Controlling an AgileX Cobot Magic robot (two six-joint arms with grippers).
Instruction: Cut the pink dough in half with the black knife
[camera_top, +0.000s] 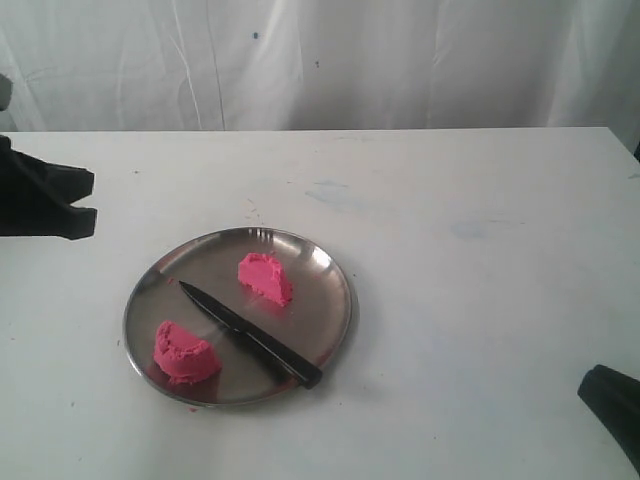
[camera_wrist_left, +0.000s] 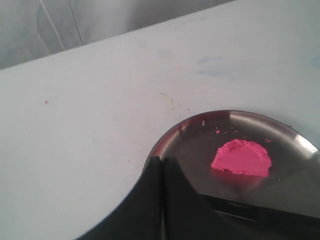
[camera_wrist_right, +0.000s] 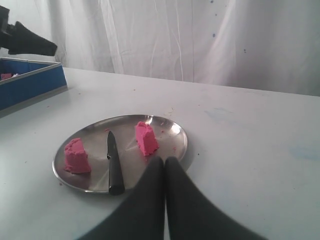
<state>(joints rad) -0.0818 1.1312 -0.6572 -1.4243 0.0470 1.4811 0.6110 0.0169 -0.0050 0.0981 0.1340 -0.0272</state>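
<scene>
The pink dough lies in two half-dome pieces on a round steel plate: one piece toward the back, the other at the front left. Between them the black knife rests flat on the plate, tip toward the back left, handle at the front rim. My left gripper is shut and empty, off to the left of the plate, well left of the dough. My right gripper is shut and empty too, hanging short of the plate, with the knife and both pieces beyond it.
The plate sits on a white table before a white curtain. A blue tray stands off to one side in the right wrist view. Pink crumbs dot the plate.
</scene>
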